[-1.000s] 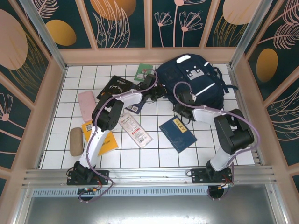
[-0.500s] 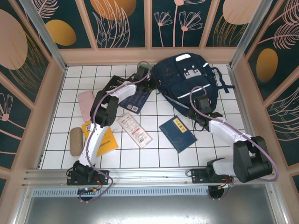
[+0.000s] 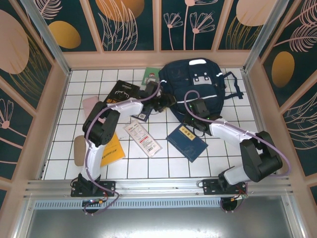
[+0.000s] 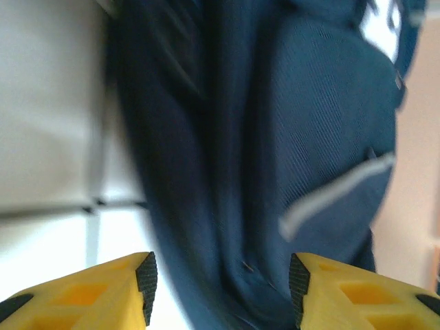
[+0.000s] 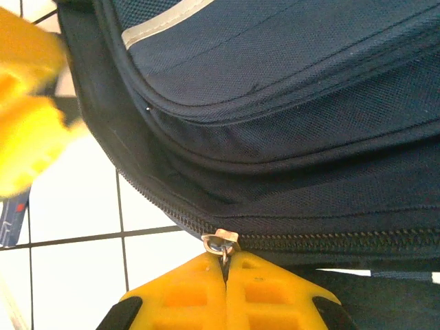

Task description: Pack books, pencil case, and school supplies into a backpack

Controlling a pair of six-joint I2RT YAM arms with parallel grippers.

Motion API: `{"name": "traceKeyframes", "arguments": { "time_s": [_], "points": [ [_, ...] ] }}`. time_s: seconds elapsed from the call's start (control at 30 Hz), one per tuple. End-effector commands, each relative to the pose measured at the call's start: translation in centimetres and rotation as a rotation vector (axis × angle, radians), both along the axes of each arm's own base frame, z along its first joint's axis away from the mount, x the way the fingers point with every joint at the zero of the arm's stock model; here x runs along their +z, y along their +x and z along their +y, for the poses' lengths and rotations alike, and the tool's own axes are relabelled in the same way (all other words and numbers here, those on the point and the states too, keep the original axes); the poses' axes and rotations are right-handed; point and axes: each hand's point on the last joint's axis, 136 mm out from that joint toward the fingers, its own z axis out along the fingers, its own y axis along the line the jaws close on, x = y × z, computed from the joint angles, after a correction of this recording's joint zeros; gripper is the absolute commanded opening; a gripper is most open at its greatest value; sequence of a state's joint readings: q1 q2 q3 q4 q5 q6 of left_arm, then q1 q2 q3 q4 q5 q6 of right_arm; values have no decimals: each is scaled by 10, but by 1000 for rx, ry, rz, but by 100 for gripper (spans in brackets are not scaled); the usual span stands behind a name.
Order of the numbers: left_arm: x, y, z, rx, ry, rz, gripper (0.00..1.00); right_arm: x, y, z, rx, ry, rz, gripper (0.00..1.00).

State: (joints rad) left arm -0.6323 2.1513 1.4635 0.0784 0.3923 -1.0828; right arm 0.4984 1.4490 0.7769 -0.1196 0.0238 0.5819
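**Navy nylon, a zip tab caught between yellow fingers**

Navy fabric is what both arms are pointing at: the backpack (image 3: 198, 79) is lying flat at the far side of the tiled table (image 3: 163, 166), front patches facing up.

The right arm is folding at the elbow well out to the backpack's near right, with its forearm slanting in toward the bag's near edge. There the right gripper (image 3: 192, 118) is pressing its two yellow fingers tight together on the zipper pull (image 5: 221, 240), a small metal tab hanging from the zip line along that edge.

The left arm is standing up from its base, bending, and laying its forearm almost level toward the backpack's left side. The left gripper (image 3: 167, 101) is sitting right against that side with its fingers (image 4: 103, 292) spread apart; blurred navy cloth is showing in the gap, and I cannot tell whether they are touching it.

Beside the backpack:
- A navy book (image 3: 187, 142) is lying just in front of its near edge.
- A second navy book (image 3: 143, 113) is lying to its left, under the left wrist.
- The black book (image 3: 120, 91) is lying further left.
- The green book (image 3: 151, 77) is sitting by its far-left corner.
- The school-supplies packet (image 3: 143, 137) is lying to its near left.
- The yellow-orange book (image 3: 113, 150) and the pink pencil case (image 3: 89, 106) are lying well off to the left, each partly behind the left arm.
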Motion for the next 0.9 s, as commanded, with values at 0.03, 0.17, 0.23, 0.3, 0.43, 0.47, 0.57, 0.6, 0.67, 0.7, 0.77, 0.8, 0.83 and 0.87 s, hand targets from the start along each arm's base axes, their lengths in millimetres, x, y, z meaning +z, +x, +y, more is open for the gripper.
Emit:
{"name": "traceKeyframes", "arguments": {
  "time_s": [0.03,0.17,0.23,0.3,0.43,0.47,0.57,0.6,0.67,0.7,0.77,0.8,0.83,0.87],
  "points": [
    [10,-15,-34,-13,-122,33,57,18,11,28,60,59,-47,0],
    [-1,-22,-46,-27,-122,60,44,21,15,32,61,62,-58,0],
    [-8,-21,-44,-15,-110,66,15,24,16,31,58,56,-65,0],
    [-11,-15,-34,13,-59,53,0,25,15,25,49,33,-68,0],
    [-15,3,-4,75,14,42,0,25,12,-1,-3,-42,-73,0],
    [-15,7,5,91,22,40,0,24,10,-8,-16,-52,-70,0],
    [-13,23,37,151,47,25,0,22,5,-36,-71,-77,-62,0],
    [-11,28,47,165,57,13,0,21,2,-47,-90,-89,-59,0],
    [-10,38,66,192,86,-3,0,20,-2,-66,-120,-110,-58,0],
    [-9,43,74,204,99,-8,0,19,-3,-74,-134,-120,-53,0],
    [-6,49,85,212,113,-21,0,17,-5,-90,-158,-135,-45,0],
    [-6,52,91,218,130,-26,0,16,-6,-95,-163,-146,-41,0],
    [-5,56,98,229,146,-31,0,15,-5,-99,-169,-155,-37,0],
    [-5,59,107,241,160,-35,0,13,-5,-103,-173,-169,-29,0]
  ]
}}
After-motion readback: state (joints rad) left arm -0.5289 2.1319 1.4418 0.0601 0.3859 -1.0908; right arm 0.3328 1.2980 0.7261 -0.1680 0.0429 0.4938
